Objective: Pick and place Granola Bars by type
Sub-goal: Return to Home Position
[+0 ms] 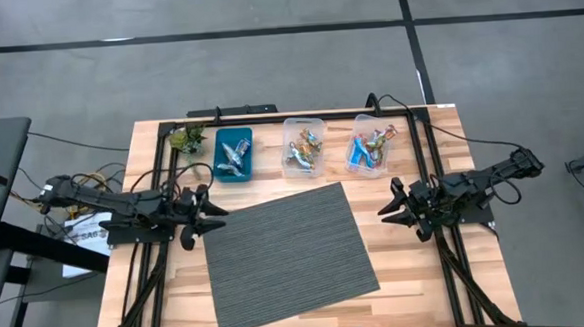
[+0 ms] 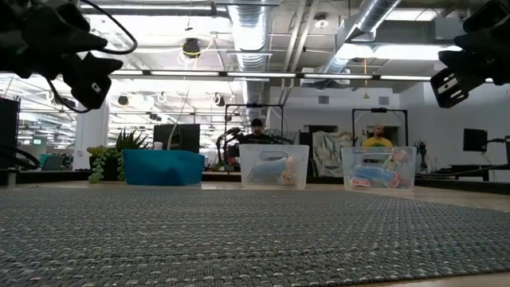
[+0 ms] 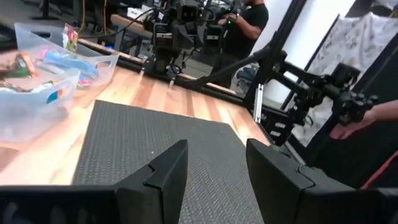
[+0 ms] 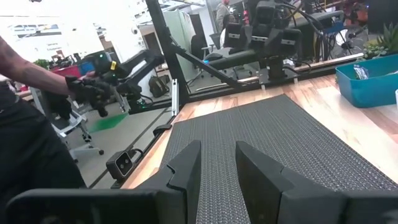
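Your left arm point(image 1: 114, 205) and right arm point(image 1: 478, 184) are both matte black, built of blocky, jointed segments. Thin cables point(image 1: 91, 182) bunch near the left arm's base. On the left gripper point(image 3: 216, 149) and the right gripper point(image 4: 217, 148) you see broad, angular black fingers point(image 3: 168, 174) with flat, smooth faces and bevelled, wedge-shaped tips.

Mat point(image 1: 289, 254) grey, fine-striped; tray point(image 1: 218, 173) teal-blue; Granola Bars point(image 1: 234, 154) inside blue-white; tubs point(image 1: 303, 122) clear; table point(image 1: 409, 290) pale wood planks
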{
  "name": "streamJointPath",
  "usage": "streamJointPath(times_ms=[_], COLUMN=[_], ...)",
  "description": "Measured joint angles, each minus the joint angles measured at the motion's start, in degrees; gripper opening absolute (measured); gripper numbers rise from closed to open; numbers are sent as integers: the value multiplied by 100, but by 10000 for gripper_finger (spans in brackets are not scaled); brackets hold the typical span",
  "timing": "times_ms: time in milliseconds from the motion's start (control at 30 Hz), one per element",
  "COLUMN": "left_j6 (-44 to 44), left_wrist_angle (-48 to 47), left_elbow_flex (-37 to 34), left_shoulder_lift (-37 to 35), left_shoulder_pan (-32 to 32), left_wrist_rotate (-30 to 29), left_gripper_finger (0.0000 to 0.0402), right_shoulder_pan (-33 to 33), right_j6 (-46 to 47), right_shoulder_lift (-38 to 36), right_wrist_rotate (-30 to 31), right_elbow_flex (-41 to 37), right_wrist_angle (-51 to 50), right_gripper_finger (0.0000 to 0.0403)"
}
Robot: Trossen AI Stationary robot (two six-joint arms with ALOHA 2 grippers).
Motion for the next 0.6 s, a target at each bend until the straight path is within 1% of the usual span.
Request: streamJointPath(times_ms=[233, 367, 500, 600], left_j6=[781, 1280, 1870, 2221], left_wrist_angle=[-973, -740, -109, -43], left_elbow_flex=[-2, -13, -94, -96], left_shoulder_lift=[-1278, -1227, -1265, -1249], left_shoulder_pan=[0, 9, 10, 13], left_wrist_rotate=[92, 301, 306, 367], left_gripper_finger=[155, 155, 155, 155], right_shoulder_pan=[0, 0, 0, 2], right_j6=[2, 2, 2, 3], right_shoulder_lift=[2, -1, -1, 0], right_wrist_rotate=[0, 0, 2, 1], right_elbow_flex=[0, 0, 0, 0], right_wrist_angle=[-2, 2, 16, 18], right_gripper_finger=[92, 92, 92, 92])
